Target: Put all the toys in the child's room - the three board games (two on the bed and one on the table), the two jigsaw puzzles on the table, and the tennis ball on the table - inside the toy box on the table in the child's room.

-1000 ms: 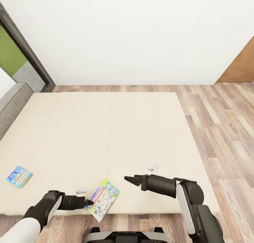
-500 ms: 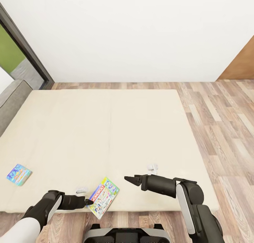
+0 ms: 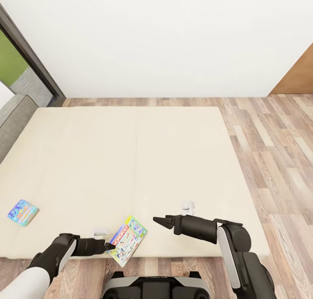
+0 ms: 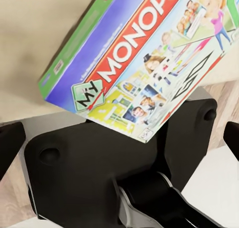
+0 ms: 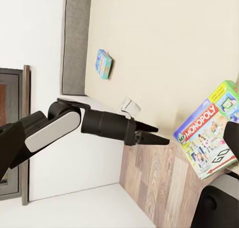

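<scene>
Beige bed (image 3: 130, 160); left gripper (image 3: 109, 247) open near Monopoly box (image 3: 128, 240) corner.

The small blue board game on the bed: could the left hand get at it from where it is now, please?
Probably yes. The small blue board game lies alone on the bare bed, with nothing between it and the left hand. That hand sits at the Monopoly box, so it would have to swing outward first.

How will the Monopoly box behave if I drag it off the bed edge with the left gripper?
The Monopoly box looks thin, flat and rigid, so it should slide rather than bend. One corner already overhangs the bed edge, so it may tip floorward. The left gripper sits at its corner; its glossy print may be slippery.
</scene>
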Motion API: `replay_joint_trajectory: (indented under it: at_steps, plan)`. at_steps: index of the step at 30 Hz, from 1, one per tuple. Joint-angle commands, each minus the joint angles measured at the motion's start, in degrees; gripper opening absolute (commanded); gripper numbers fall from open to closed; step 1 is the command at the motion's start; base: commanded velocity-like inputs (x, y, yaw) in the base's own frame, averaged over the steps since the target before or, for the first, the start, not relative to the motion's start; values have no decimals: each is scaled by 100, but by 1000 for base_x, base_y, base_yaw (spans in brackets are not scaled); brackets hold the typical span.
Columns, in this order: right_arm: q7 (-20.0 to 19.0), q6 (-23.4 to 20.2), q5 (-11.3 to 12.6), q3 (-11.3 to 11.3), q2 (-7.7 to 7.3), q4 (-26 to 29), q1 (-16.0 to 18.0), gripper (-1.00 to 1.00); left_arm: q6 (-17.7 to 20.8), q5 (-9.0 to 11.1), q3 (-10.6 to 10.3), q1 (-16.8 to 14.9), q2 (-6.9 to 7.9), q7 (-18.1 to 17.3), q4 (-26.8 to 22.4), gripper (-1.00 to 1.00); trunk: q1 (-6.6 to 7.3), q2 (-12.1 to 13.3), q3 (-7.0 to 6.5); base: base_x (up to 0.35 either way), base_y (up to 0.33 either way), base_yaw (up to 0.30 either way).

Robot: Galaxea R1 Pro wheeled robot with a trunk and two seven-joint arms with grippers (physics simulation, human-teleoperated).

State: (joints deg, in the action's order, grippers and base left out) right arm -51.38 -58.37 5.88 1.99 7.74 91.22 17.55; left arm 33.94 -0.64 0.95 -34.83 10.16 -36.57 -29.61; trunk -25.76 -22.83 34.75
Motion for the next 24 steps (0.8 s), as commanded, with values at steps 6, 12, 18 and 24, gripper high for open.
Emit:
replay_joint_trajectory:
  at_steps: [6, 12, 18, 24]
  plan:
    - [7, -29, 27, -15, 8, -1, 2, 100, -337, -14, 9, -3, 3, 0, -2, 100, -3, -9, 55, 0, 0, 0]
    - [9, -27, 27, 5, 8, 0, 6, 100, -385, -8, 16, -5, 3, -5, -1, 100, -3, -9, 95, 0, 0, 0]
    - [6, -31, 24, 13, 1, -5, 11, 100, -407, -15, 6, -6, -39, 7, -1, 100, -3, -9, 115, 0, 0, 0]
    - [9, -29, 21, 19, 0, -10, 18, 100, -413, -23, -12, -6, -27, 12, -1, 100, -3, -9, 118, 0, 0, 0]
